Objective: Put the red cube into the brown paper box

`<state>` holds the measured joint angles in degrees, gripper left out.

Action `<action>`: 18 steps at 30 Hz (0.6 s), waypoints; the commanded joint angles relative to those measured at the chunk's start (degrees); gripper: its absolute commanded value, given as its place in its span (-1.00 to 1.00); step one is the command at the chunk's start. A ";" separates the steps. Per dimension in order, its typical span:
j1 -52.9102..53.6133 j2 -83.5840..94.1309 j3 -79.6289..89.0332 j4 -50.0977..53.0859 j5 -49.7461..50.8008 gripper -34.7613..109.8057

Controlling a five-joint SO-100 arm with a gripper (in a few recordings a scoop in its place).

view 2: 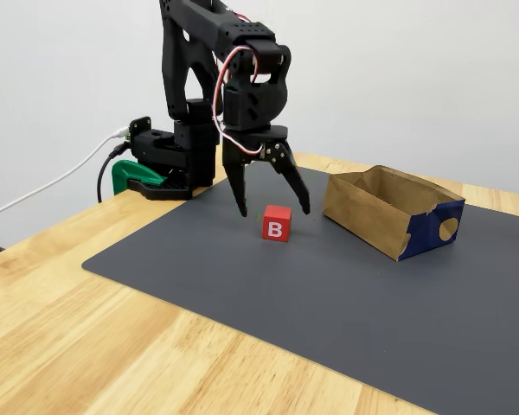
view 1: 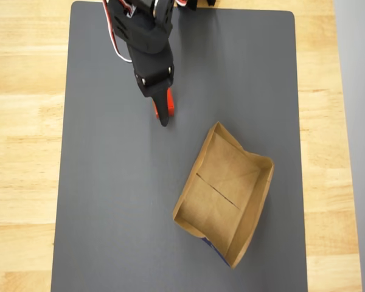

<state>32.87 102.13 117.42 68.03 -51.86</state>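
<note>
The red cube with a white letter B on its face sits on the dark grey mat, left of the brown paper box. My gripper hangs open just over the cube, one black finger on each side of it and tips near the cube's top, not touching. In the overhead view the gripper covers most of the cube, leaving red showing at its edges. The box lies empty to the lower right, turned at an angle, with blue print at its near corner.
The mat covers most of the wooden table. The arm's base, a green clamp and a white cable sit at the table's back left in the fixed view. Bare mat lies between cube and box.
</note>
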 commanded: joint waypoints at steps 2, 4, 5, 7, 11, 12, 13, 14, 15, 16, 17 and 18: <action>2.02 2.29 2.46 -2.20 -2.64 0.04; 1.85 2.11 2.46 -2.20 -2.81 0.04; 1.58 1.85 2.29 -2.20 -2.64 0.04; 0.88 1.23 1.85 -2.02 -1.58 0.03; -0.09 -0.18 0.88 -1.49 -1.14 0.00; -0.26 -0.70 0.53 -1.32 -1.14 0.00; -0.35 -1.32 0.18 -1.14 -1.32 0.00; -0.44 -2.02 -0.26 -0.88 -1.32 0.00; -0.62 -2.72 -0.79 -0.62 -1.32 0.00; -0.70 -3.60 -1.41 -0.26 -1.32 0.00; -1.05 -4.48 -2.02 0.18 -1.85 0.00; -1.76 -5.45 -2.55 0.53 -2.81 -0.01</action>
<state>31.90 97.38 117.33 66.88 -52.91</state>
